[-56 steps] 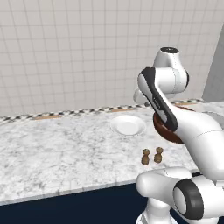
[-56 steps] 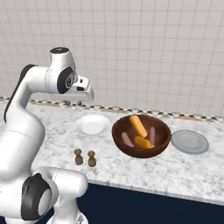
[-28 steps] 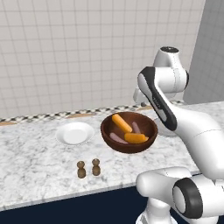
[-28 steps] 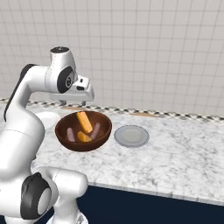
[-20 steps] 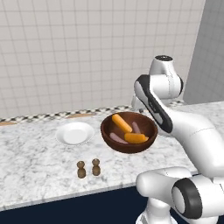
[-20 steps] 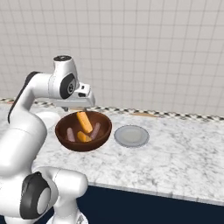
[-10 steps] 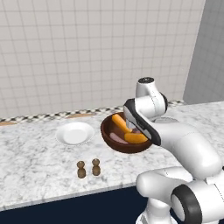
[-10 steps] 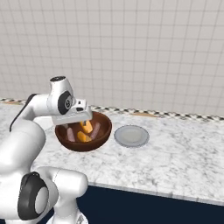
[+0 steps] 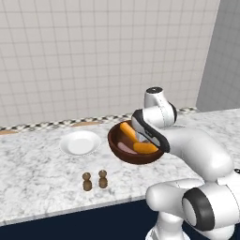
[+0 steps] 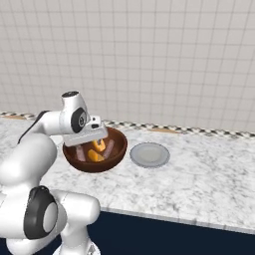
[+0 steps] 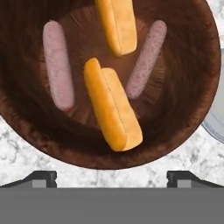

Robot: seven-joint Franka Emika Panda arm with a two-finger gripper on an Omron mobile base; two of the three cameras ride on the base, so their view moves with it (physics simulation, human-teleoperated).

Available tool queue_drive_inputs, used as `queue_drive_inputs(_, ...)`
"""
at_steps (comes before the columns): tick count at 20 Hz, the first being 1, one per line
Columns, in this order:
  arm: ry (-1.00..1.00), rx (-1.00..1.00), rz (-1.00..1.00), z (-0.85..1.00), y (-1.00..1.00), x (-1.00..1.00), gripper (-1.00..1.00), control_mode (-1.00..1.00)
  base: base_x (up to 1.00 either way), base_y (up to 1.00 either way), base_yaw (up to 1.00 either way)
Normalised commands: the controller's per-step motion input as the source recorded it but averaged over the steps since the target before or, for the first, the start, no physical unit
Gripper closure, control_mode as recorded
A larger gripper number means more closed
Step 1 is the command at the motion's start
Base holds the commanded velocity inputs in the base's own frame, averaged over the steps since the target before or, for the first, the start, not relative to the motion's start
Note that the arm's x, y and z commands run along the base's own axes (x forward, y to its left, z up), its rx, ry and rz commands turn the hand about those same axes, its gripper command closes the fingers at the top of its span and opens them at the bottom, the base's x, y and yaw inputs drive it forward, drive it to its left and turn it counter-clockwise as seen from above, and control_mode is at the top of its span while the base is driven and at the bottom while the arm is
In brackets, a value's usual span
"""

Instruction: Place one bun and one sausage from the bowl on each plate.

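Pincer (image 11: 112,175) is held wide open, nothing gripped, poised above the bowl (image 11: 197,109) near its rim, as seen in the hand view. Directly ahead of the finger tips a bun (image 11: 113,109) is seen lying on the bowl floor, apart from both tips. A second bun (image 11: 117,24) is found farther ahead, toward the far wall of the bowl. One sausage (image 11: 57,64) is laid to the left of the near bun, a second sausage (image 11: 146,59) to its right, touching or just beside it. All four items are contained in the bowl.

In the hand view a plate (image 11: 216,118) is glimpsed just beyond the bowl's right rim; in the right base view it (image 10: 149,154) is seen on the marble desk (image 10: 209,184), just beside the bowl (image 10: 94,162), with nothing on it. In the left base view the other plate (image 9: 80,142) is seen on the opposite side of the bowl (image 9: 133,152), also bare. Two small brown shakers (image 9: 94,180) are stood on the desk nearer its front edge, well apart from the pincer.
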Motion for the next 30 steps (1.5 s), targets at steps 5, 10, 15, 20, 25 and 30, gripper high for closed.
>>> queue_drive_inputs(5,0.01,-0.08,0.07,-0.41,0.00,0.11,-1.00,-1.00,0.00,0.00,0.00)
queue_drive_inputs(10,0.00,-0.01,0.04,-0.38,0.02,0.46,-1.00,-1.00,0.00,0.00,0.00)
queue_drive_inputs(15,0.00,-0.01,0.03,-0.29,-0.01,0.13,-1.00,-1.00,0.00,0.00,0.00)
queue_drive_inputs(20,0.05,-0.06,0.00,-0.34,-0.02,0.01,-1.00,-1.00,0.00,0.00,0.00)
queue_drive_inputs(25,0.06,-0.02,0.00,-0.28,-0.03,0.03,-1.00,-1.00,0.00,0.00,0.00)
queue_drive_inputs(30,0.03,-0.01,0.00,-0.15,-0.11,0.01,1.00,-1.00,0.00,0.00,0.00)
